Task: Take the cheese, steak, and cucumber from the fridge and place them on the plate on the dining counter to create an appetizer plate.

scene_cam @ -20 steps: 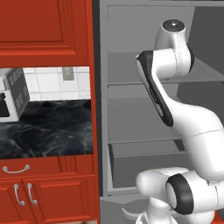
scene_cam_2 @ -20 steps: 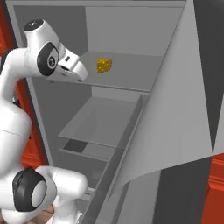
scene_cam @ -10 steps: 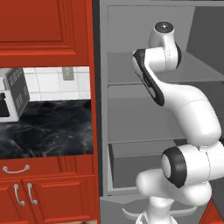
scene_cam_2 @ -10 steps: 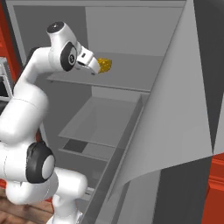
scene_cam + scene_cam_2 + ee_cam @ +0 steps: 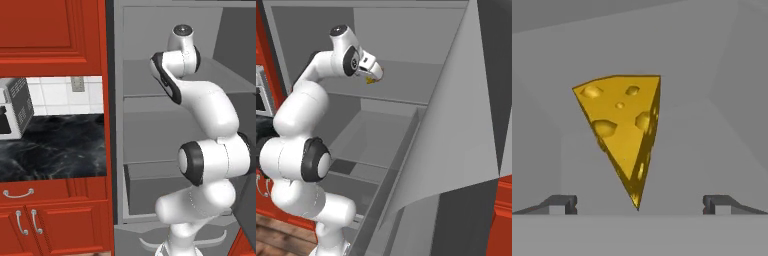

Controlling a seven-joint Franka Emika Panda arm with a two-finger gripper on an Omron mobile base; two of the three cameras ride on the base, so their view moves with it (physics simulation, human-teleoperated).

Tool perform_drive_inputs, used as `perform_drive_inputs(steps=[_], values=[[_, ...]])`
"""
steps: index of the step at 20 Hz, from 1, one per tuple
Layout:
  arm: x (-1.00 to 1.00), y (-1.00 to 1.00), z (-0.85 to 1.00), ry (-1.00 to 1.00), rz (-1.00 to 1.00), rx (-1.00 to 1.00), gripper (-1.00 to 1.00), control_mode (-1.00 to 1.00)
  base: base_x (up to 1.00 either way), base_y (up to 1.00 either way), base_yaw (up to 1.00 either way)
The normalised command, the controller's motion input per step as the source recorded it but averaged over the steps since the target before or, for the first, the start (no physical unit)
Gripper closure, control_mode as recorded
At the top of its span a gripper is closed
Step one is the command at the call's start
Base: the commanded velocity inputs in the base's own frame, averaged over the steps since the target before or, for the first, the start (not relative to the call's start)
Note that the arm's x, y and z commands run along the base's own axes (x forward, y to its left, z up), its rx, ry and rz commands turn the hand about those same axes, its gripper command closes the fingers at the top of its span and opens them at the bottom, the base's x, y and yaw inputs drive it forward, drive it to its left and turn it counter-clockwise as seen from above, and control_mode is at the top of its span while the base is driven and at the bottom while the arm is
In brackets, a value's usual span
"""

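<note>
A yellow-orange wedge of cheese (image 5: pixel 624 130) with darker holes stands on the upper shelf of the open grey fridge (image 5: pixel 145 135), point towards the hand. My gripper (image 5: pixel 639 204) is open right in front of it. Its two dark fingertips (image 5: pixel 562 202) sit wide apart on either side of the wedge's point, apart from the wedge. In the right base view the gripper (image 5: pixel 375 75) reaches over the upper shelf and covers most of the cheese (image 5: pixel 371 80). The steak, cucumber, plate and dining counter are out of view.
The fridge door (image 5: pixel 456 125) hangs open on the right, close to the arm. Lower grey shelves and a drawer (image 5: pixel 381 145) lie under the hand. Left of the fridge are red cabinets, a black marbled countertop (image 5: pixel 55 145) and a silver toaster oven (image 5: pixel 12 107).
The arm has stretched further into the fridge, carrying the open hand up to the cheese. In the right base view the hand now covers most of the wedge.
</note>
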Motion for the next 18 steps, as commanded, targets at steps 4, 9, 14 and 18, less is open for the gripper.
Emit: perform_drive_inputs(steps=[4,9,14,18], values=[[0.67,-0.11,-0.33,0.02,0.0,0.0,-1.0,-1.0,0.0,0.0,0.0],[0.68,0.0,-0.34,0.03,0.0,0.0,-1.0,-1.0,0.0,0.0,0.0],[0.57,0.0,-0.22,0.01,0.0,0.0,-1.0,-1.0,0.0,0.0,0.0],[0.37,0.0,-0.25,0.0,0.0,-0.01,1.0,-1.0,0.0,0.0,0.0]])
